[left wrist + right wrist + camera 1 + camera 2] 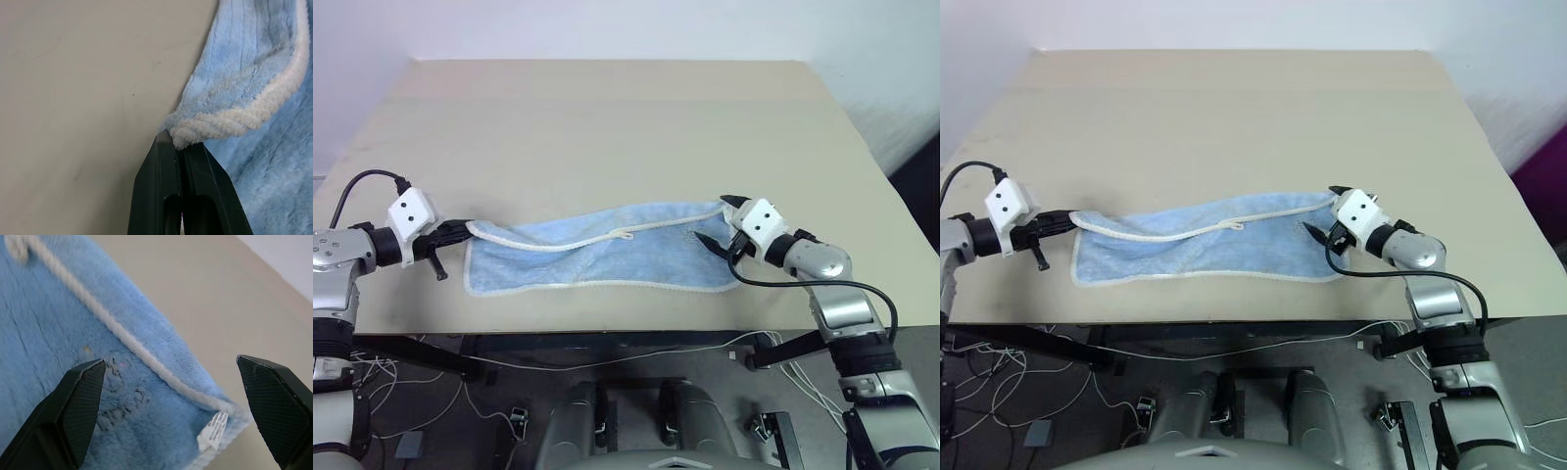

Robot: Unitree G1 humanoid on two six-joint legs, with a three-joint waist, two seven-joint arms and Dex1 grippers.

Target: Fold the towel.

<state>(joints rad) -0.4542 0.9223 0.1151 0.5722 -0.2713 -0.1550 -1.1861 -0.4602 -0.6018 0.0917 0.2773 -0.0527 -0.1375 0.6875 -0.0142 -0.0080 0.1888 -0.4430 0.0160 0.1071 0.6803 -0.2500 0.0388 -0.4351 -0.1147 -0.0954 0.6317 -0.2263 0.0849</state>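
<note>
The light blue towel (597,255) lies folded lengthwise on the beige table (607,117) near its front edge, its white edging running across the top. My left gripper (466,229) is shut on the towel's far left corner. In the left wrist view the black fingertips (168,152) pinch the white edging of the towel (259,73). My right gripper (713,219) stands open at the towel's right end, one finger on each side of the far right corner. In the right wrist view the gripper (170,361) straddles the edging, with a small white tag (211,431) at the corner.
The table stretches away bare behind the towel. Its front edge (607,328) runs just below the towel, with cables (607,357) hanging under it. The table's right edge (871,157) lies beyond my right arm.
</note>
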